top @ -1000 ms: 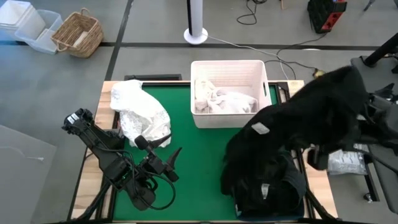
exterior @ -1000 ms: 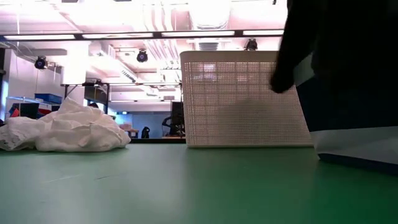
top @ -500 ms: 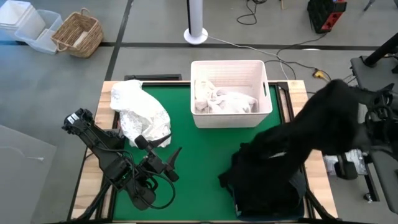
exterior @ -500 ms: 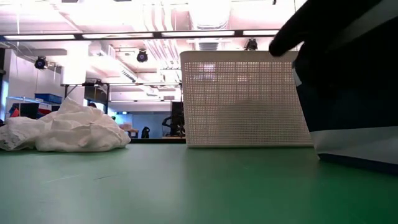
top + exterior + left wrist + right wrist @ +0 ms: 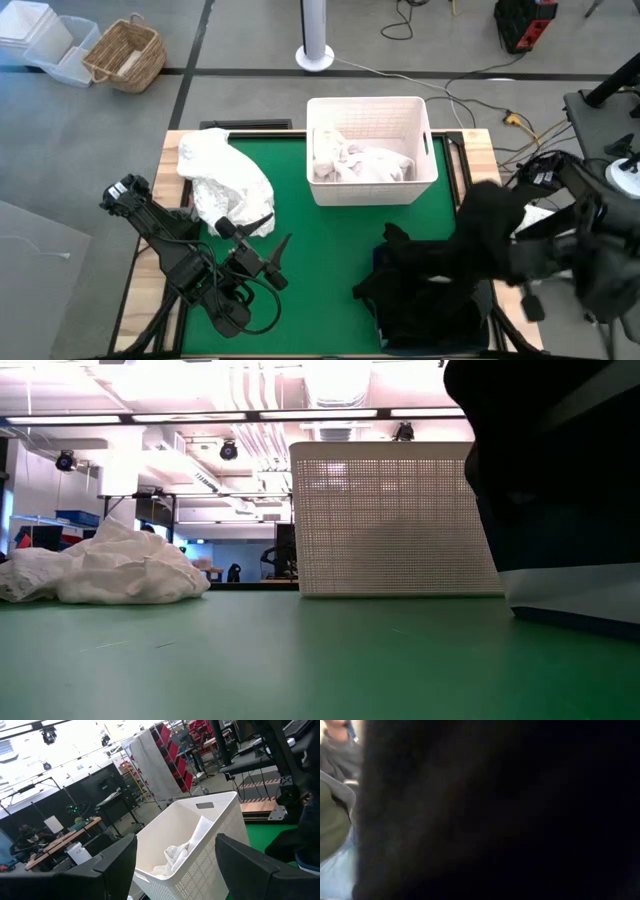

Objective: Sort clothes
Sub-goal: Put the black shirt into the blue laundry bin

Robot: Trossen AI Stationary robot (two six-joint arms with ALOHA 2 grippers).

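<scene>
A black garment hangs draped from my right arm at the table's right side. Its lower part lies heaped on the dark fabric bin at the near right. My right gripper is hidden under this cloth, which also fills the right wrist view. A crumpled white garment lies on the green mat at the far left. White clothes lie inside the white bin. My left gripper is open over the near left of the mat, level, with nothing between its fingers. My right gripper is shut on the black garment, but the cloth itself covers the place of contact, so the part held cannot be told. The garment's upper part is raised off the table and its lower part rests slack on the dark bin.
The white bin stands at the far middle of the table. The green mat between the left arm and the dark bin is bare. A person's grey sleeve shows at the edge of the right wrist view. A wicker basket stands on the floor.
My right arm has come down and toward the table's near right, its wrist turning. The black garment, held high and spread over the right side a second ago, has sunk and gathered into a lower heap over the dark bin.
</scene>
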